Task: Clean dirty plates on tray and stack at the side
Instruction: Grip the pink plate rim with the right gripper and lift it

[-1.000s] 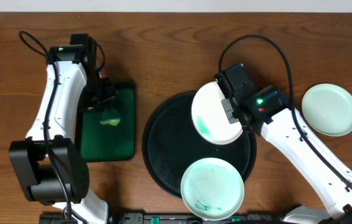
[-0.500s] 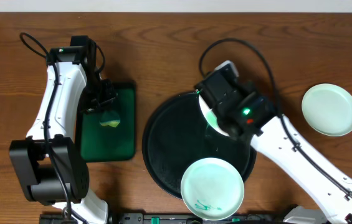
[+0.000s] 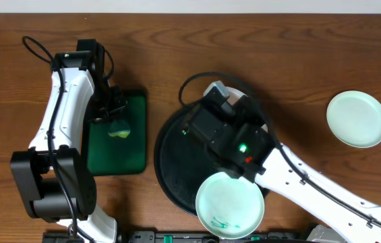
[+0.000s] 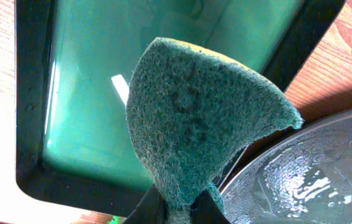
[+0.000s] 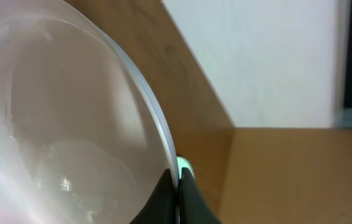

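My right gripper [image 5: 179, 186] is shut on the rim of the white plate [image 5: 57, 124], which fills the left of the right wrist view. From overhead the right arm [image 3: 227, 135] hangs over the black tray [image 3: 173, 158] and hides most of that plate. A mint-green plate [image 3: 230, 204] with teal smears lies at the tray's front. A second mint-green plate [image 3: 357, 119] lies on the bare wood at the right. My left gripper [image 4: 182, 208] is shut on a teal sponge [image 4: 194, 112], seen overhead [image 3: 118, 127] above the green tray.
The green rectangular tray [image 3: 116, 152] lies left of the black tray; it also shows in the left wrist view [image 4: 88, 81], with the black tray's glossy rim [image 4: 300, 180] beside it. Bare wood tabletop [image 3: 311, 61] runs behind and to the right.
The right arm has swung left with the white plate, from the tray's right edge to over its middle. The plate is now mostly hidden under the arm. The left arm has not moved.
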`<action>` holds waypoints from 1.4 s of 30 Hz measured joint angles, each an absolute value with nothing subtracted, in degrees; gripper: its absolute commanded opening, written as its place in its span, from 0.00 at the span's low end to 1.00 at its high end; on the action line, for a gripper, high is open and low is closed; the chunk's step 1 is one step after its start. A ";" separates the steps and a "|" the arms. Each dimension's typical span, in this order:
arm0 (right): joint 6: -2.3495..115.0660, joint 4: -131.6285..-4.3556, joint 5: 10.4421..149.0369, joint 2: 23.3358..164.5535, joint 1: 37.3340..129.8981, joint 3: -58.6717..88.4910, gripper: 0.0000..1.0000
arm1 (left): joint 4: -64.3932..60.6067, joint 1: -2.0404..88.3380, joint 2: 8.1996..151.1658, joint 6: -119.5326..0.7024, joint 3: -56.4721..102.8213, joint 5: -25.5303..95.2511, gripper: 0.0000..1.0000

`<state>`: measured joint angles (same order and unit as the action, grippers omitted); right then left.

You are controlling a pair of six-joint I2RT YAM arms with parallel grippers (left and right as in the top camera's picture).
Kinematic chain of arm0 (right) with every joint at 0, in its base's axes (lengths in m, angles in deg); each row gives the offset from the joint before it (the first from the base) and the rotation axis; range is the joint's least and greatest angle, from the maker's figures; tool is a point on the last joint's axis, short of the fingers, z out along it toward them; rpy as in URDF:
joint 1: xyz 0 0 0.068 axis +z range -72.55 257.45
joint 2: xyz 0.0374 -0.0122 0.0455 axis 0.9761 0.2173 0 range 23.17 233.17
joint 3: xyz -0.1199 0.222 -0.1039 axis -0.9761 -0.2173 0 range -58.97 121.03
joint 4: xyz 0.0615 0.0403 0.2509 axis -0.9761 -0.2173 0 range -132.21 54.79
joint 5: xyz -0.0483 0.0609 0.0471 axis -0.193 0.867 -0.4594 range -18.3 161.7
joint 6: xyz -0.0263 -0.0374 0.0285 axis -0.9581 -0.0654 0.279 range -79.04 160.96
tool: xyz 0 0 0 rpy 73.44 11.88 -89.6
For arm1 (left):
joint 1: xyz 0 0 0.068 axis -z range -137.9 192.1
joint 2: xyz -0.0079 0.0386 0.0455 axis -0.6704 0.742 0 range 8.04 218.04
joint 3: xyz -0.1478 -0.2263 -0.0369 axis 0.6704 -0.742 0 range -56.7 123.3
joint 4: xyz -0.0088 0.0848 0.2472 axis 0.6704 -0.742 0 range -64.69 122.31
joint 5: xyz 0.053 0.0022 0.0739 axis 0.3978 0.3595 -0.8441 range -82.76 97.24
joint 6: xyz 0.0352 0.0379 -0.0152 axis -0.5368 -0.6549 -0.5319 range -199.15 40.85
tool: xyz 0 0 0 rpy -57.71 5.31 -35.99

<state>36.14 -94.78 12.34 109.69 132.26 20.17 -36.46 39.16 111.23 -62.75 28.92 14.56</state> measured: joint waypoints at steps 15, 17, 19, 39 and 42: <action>32.51 -94.78 6.51 109.69 136.28 20.17 0.01 | -36.46 39.14 111.23 -62.75 28.92 14.58 0.07; 32.47 -94.78 5.96 109.69 136.28 20.17 0.01 | -36.46 39.14 111.23 -62.75 28.92 14.56 0.07; 32.32 -94.76 5.50 109.69 136.28 20.17 0.01 | -36.46 39.14 111.23 -62.75 28.92 14.56 0.07; 31.68 -94.71 5.00 109.69 136.28 20.17 0.01 | -36.46 39.14 111.23 -62.75 28.92 14.56 0.07; 31.66 -94.71 5.00 109.69 136.28 20.17 0.01 | -36.46 39.14 111.23 -62.75 28.92 14.56 0.07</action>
